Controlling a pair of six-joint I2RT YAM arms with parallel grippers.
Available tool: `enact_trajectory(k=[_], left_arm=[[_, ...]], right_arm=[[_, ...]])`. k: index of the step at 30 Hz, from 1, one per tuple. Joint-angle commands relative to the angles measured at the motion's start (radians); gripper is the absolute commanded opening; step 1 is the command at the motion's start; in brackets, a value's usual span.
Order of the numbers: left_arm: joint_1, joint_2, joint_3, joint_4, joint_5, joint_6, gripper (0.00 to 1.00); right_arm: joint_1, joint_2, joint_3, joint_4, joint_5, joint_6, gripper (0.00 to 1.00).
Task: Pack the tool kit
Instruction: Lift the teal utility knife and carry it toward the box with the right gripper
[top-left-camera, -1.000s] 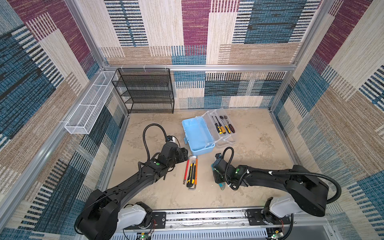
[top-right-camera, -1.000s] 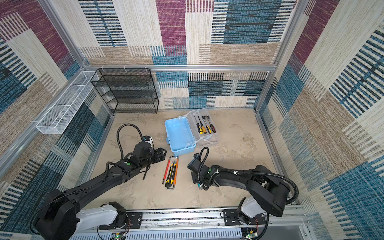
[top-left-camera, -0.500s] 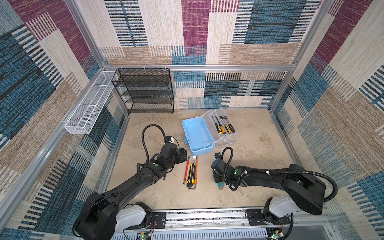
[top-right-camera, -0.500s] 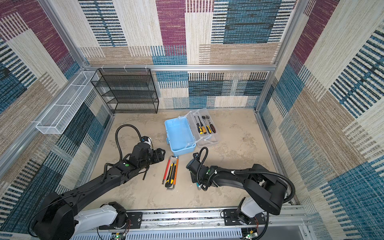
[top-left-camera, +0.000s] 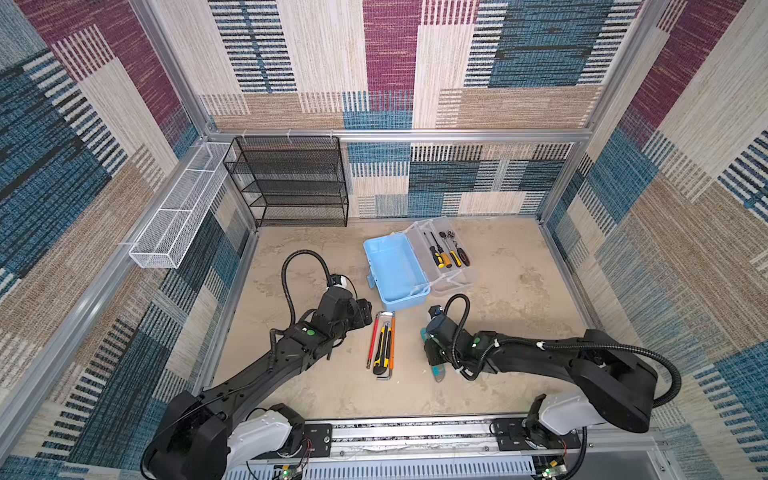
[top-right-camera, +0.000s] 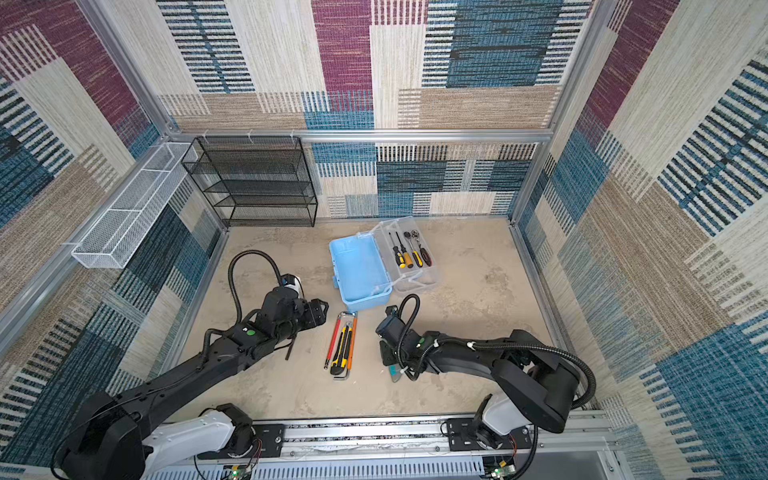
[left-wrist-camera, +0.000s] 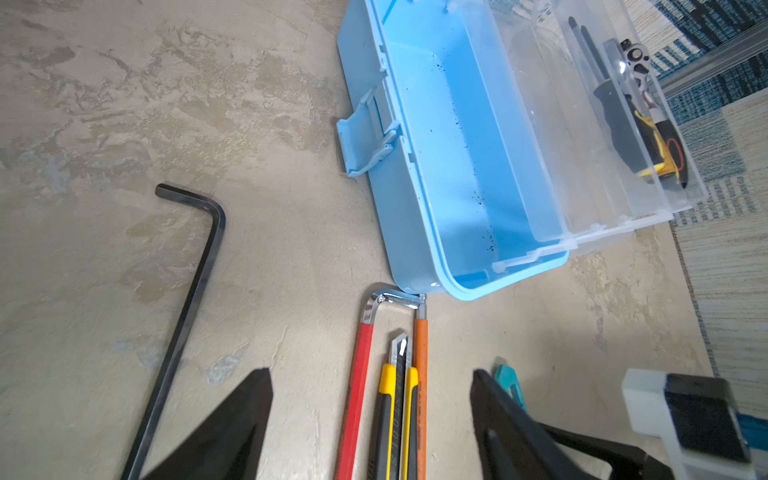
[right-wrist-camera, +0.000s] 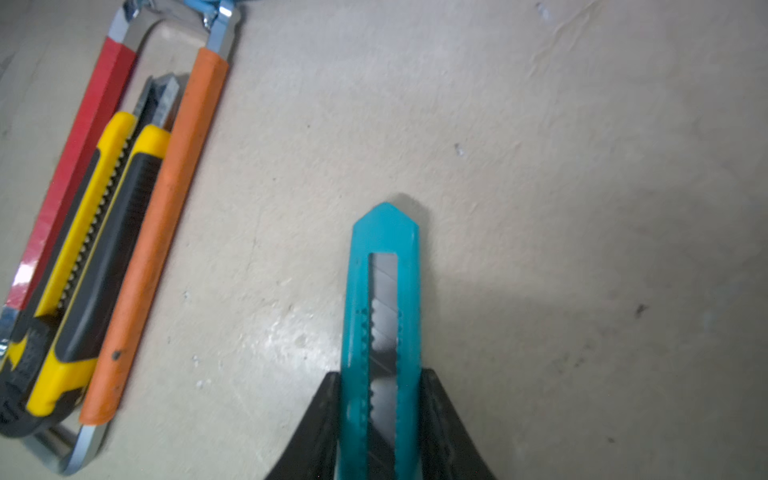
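Both top views: open light-blue box (top-left-camera: 390, 266) toward far edge of the counter (top-left-camera: 519, 316), clear lid (top-left-camera: 455, 282) folded back alongside, holding screwdrivers (top-left-camera: 438, 257); left wrist view: left tool (left-wrist-camera: 370, 374) spread apart over yellow knife (left-wrist-camera: 395, 415); right wrist view: right tool (right-wrist-camera: 380, 376) clamped on teal knife (right-wrist-camera: 384, 291).

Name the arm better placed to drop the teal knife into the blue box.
Right: the right pincer clamps the teal knife on both sides; the left pincer hangs open over the yellow knife.

Light-blue box (top-left-camera: 390, 274), clear lid (top-left-camera: 449, 278), teal knife (right-wrist-camera: 356, 316), yellow-and-black knife (right-wrist-camera: 99, 266), red hex key (right-wrist-camera: 70, 174), orange hex key (right-wrist-camera: 153, 232), black hex key (left-wrist-camera: 185, 316)
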Motion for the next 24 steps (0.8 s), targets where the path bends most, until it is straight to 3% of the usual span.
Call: enact_trajectory(k=[1,14,24], left_arm=[[0.000,0.003,0.012,-0.036,-0.025,0.025,0.78],[-0.003,0.034,0.024,-0.060,0.020,0.048,0.76],[-0.016,0.039,0.025,-0.087,0.032,0.063,0.73]], right_arm=[[-0.010,-0.047,-0.009,0.037,-0.029,-0.002,0.30],[-0.124,-0.274,0.003,0.057,0.002,-0.097,0.31],[-0.259,-0.192,0.208,0.012,-0.047,-0.292,0.30]])
